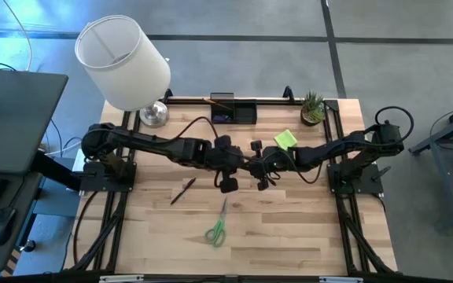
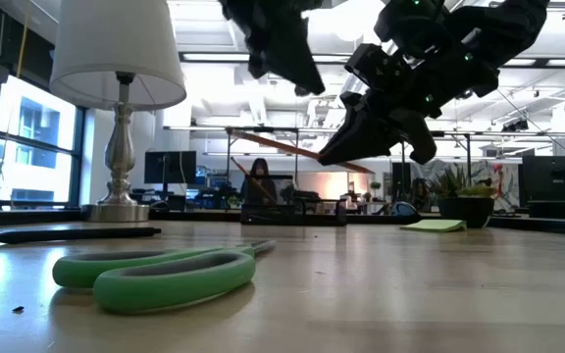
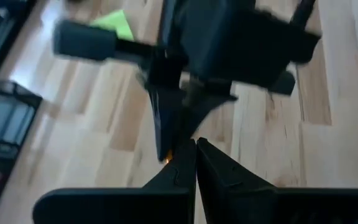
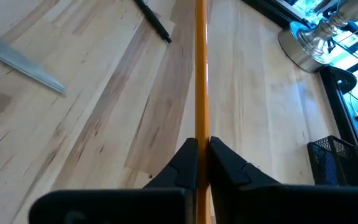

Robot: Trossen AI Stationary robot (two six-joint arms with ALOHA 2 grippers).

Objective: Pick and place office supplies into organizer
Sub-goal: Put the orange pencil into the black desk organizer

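Note:
A thin orange pencil (image 4: 201, 68) is held above the middle of the table by my right gripper (image 4: 202, 143), which is shut on it; in the low view the pencil (image 2: 282, 145) hangs in the air, nearly level. My left gripper (image 3: 196, 149) is shut and faces the right gripper closely, a little higher (image 2: 282, 49). The black organizer (image 1: 233, 110) stands at the far edge with another pencil leaning in it. Green-handled scissors (image 1: 217, 228), a dark pen (image 1: 182, 191) and a lime-green sticky pad (image 1: 286, 139) lie flat on the table. My right gripper pinches the orange pencil's shaft (image 4: 201, 127) between its two fingertips. The pencil runs forward out of the gap, roughly along the fingers, toward the table's left. It is lifted clear of the table and slightly tilted.
A white-shaded lamp (image 1: 124, 63) stands at the far left corner and a small potted plant (image 1: 313, 106) at the far right. Bare wood (image 1: 289, 236) lies near the front edge. The room behind holds desks and screens.

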